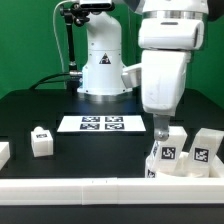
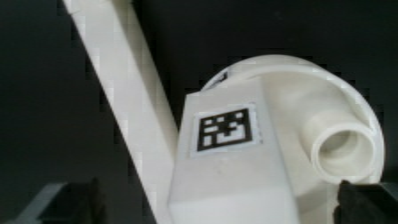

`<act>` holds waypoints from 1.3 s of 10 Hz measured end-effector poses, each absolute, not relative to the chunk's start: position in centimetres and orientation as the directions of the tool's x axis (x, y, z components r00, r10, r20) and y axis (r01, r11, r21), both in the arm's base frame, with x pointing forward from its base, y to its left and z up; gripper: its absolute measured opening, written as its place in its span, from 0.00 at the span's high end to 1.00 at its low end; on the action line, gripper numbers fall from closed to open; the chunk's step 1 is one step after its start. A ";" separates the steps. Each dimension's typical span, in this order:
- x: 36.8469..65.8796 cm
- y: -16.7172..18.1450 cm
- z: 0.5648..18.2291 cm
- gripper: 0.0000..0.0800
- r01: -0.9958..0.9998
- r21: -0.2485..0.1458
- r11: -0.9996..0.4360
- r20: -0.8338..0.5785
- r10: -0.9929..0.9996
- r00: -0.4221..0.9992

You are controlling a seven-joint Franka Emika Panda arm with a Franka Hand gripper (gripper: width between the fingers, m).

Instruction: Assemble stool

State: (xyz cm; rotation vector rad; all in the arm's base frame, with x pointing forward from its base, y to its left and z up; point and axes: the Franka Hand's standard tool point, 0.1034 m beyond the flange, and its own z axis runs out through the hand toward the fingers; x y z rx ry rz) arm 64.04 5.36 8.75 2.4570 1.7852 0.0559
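Note:
My gripper (image 1: 160, 136) hangs over a cluster of white stool parts at the exterior view's front right. In the wrist view, a chunky white leg (image 2: 222, 150) with a square tag stands between my fingers (image 2: 365, 200), which are spread to either side of it. My gripper (image 2: 214, 208) is open, with gaps at the leg's sides. Behind the leg is a rounded white stool part (image 2: 311, 95) with a round opening. The tagged leg (image 1: 168, 153) and a second leg (image 1: 205, 151) show in the exterior view. A small white part (image 1: 40, 141) stands alone at the left.
The marker board (image 1: 100, 123) lies mid-table in front of the arm's base. A long white border rail (image 1: 100, 190) runs along the front edge and also shows in the wrist view (image 2: 116, 90). Another white part (image 1: 3, 152) sits at the far left edge.

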 end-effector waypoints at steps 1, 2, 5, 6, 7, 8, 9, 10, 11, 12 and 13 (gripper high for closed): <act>64.0 5.3 8.6 0.19 0.960 0.105 -0.258 -0.043 0.964 0.264; 64.0 5.3 8.4 0.19 0.964 0.104 -0.245 -0.050 0.967 0.251; 63.8 5.2 8.2 0.30 0.962 0.101 -0.253 -0.051 0.965 0.259; 63.8 5.1 8.2 0.47 0.962 0.100 -0.254 -0.051 0.964 0.260; 63.9 5.1 8.2 0.57 0.961 0.101 -0.256 -0.050 0.964 0.262; 63.9 5.1 8.2 0.57 0.950 0.103 -0.293 -0.046 0.953 0.299; 63.9 5.1 8.2 0.57 0.950 0.103 -0.295 -0.046 0.953 0.301; 63.9 5.1 8.2 0.57 0.939 0.104 -0.329 -0.041 0.941 0.335; 63.8 5.1 8.2 0.57 0.892 0.106 -0.439 -0.029 0.895 0.445; 63.7 4.9 8.2 0.57 0.850 0.104 -0.517 -0.024 0.853 0.522; 63.7 4.8 8.2 0.57 0.798 0.101 -0.594 -0.016 0.801 0.598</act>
